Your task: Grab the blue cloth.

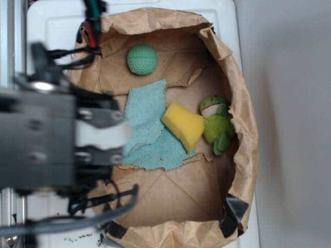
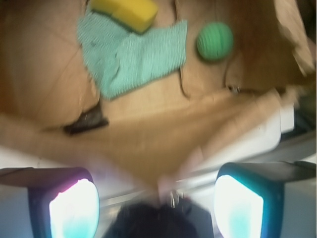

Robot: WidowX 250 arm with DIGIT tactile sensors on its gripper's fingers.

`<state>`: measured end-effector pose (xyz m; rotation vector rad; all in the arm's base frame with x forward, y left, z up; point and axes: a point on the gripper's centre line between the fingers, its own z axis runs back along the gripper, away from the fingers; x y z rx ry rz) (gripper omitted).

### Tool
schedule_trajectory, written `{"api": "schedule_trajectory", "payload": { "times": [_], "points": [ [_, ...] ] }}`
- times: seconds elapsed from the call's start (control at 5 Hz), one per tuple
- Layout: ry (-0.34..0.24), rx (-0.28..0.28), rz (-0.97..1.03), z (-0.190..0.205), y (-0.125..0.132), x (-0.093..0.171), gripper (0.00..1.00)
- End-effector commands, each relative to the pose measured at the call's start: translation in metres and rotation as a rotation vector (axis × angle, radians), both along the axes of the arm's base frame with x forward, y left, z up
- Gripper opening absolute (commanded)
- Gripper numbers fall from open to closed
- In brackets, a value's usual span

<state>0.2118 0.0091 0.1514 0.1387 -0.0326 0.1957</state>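
- At nine o'clock in the exterior view, the gripper (image 1: 111,135) sits blurred at the paper bag's (image 1: 243,119) edge, fingers spread, holding nothing.
- The blue cloth (image 1: 147,132) lies flat at the bag's centre, just off the fingertips.
- A yellow sponge (image 1: 183,125) overlaps the cloth's three o'clock side.
- A green ball (image 1: 141,59) rests at twelve o'clock.
- Only the exterior view shows the green plush toy (image 1: 218,124); the wrist view shows both finger pads (image 2: 73,208) wide apart.

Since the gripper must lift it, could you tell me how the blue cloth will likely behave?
The cloth looks limp and rumpled, so it will probably drape and sag. The sponge rests on its edge and may slide or tumble off. Its fuzzy weave should grip well.
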Motion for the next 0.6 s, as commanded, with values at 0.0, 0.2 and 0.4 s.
{"api": "schedule_trajectory", "payload": {
  "times": [0.0,0.2,0.4],
  "points": [
    [-0.067,-0.053,-0.050,-0.007,0.008,0.051,1.00],
    [-0.058,-0.010,-0.070,-0.030,0.011,0.070,1.00],
    [-0.036,0.006,-0.092,-0.057,0.019,0.080,1.00]
  ]
}}
